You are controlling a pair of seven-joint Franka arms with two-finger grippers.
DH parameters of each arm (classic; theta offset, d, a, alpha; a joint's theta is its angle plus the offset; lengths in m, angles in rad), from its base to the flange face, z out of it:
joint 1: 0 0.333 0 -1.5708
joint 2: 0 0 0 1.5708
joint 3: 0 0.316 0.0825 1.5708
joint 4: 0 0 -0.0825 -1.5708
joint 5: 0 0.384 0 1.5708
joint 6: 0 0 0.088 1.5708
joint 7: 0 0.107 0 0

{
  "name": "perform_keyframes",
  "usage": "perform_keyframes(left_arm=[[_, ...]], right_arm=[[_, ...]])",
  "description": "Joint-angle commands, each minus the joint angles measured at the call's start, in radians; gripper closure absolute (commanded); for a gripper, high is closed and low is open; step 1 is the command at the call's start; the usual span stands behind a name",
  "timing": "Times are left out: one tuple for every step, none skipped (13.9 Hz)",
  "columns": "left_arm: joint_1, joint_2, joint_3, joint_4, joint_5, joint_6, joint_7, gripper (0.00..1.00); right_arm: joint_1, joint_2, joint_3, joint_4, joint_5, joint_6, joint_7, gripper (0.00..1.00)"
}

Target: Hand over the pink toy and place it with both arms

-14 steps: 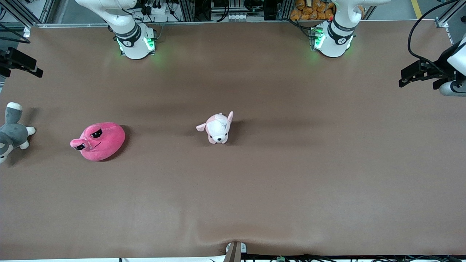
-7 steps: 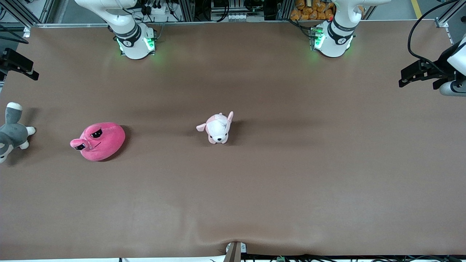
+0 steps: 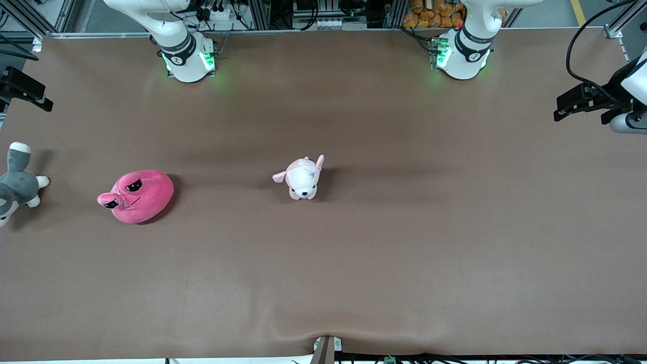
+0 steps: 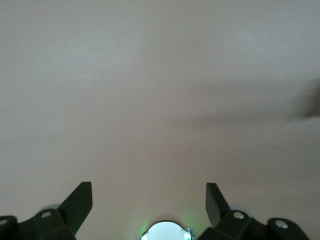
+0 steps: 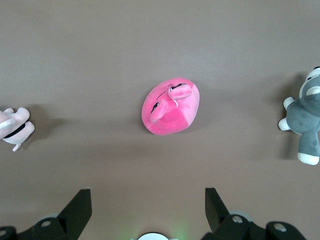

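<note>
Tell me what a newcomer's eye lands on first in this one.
The hot-pink toy stands out, lying on the brown table toward the right arm's end, between the grey-and-white plush and the pale puppy plush at mid-table. Both the right gripper and the left gripper hang open, holding nothing.

The right end effector [image 3: 25, 92] has barely moved.

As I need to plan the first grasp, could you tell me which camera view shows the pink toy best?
The right wrist view: the pink toy lies whole and centred ahead of the open right gripper. The front view shows it whole but smaller. The left wrist view misses it.
</note>
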Motion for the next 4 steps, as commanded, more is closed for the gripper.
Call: perform_keyframes(left_arm=[[0.003,0.004,-0.001,0.015,0.007,-0.016,0.018,0.00],[0.003,0.004,-0.001,0.015,0.007,-0.016,0.018,0.00],[0.003,0.006,-0.001,0.015,0.007,-0.016,0.018,0.00],[0.003,0.006,-0.001,0.015,0.010,-0.015,0.018,0.00]], right_arm=[[0.024,0.008,-0.011,0.025,-0.014,-0.003,-0.010,0.00],[0.022,0.008,-0.011,0.025,-0.013,-0.004,-0.009,0.00],[0.022,0.008,-0.009,0.025,-0.013,-0.006,-0.009,0.00],[0.024,0.008,-0.009,0.025,-0.011,-0.007,-0.006,0.00]])
